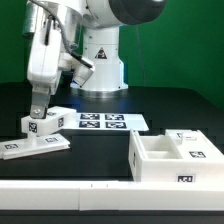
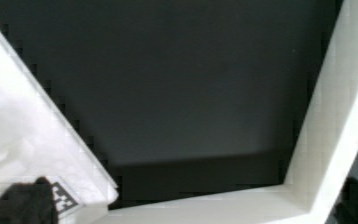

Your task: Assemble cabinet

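Note:
The cabinet's open white box body lies on the black table at the exterior view's right, with shelved compartments facing up and tags on its faces. Two loose white parts lie at the left: a small tagged block and a longer flat panel in front of it. My gripper hangs just above the small block, jaws open and holding nothing. The wrist view shows dark table, a white tagged part and a white L-shaped edge; my fingers show at its bottom corners.
The marker board lies flat between the loose parts and the white robot base. A long white rail runs along the table's front edge. A green wall stands behind.

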Available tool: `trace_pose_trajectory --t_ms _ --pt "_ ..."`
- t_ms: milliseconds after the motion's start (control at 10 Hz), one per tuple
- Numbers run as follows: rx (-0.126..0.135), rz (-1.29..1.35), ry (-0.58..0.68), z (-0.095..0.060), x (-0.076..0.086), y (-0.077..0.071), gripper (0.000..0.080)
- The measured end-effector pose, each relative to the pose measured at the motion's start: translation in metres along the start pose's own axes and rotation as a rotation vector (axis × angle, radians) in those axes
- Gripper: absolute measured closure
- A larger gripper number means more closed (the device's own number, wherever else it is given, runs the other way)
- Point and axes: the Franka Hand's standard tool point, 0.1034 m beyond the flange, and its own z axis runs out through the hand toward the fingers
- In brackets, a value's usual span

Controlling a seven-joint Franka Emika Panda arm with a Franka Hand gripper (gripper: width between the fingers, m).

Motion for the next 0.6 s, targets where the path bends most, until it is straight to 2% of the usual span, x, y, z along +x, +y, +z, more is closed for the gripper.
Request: trace_pose_trajectory --t_ms 100,300,400,600 --pt "0.002 0.030 -0.001 0.000 0.000 -0.001 0.0003" --pt "0.038 0.087 -0.020 -0.013 -0.006 -0.017 0.0003" --pt "0.049 0.097 -0.029 -0.016 -0.011 -0.022 0.0003" --pt "0.092 0.128 -0.055 -0.034 -0.018 -0.040 0.0003"
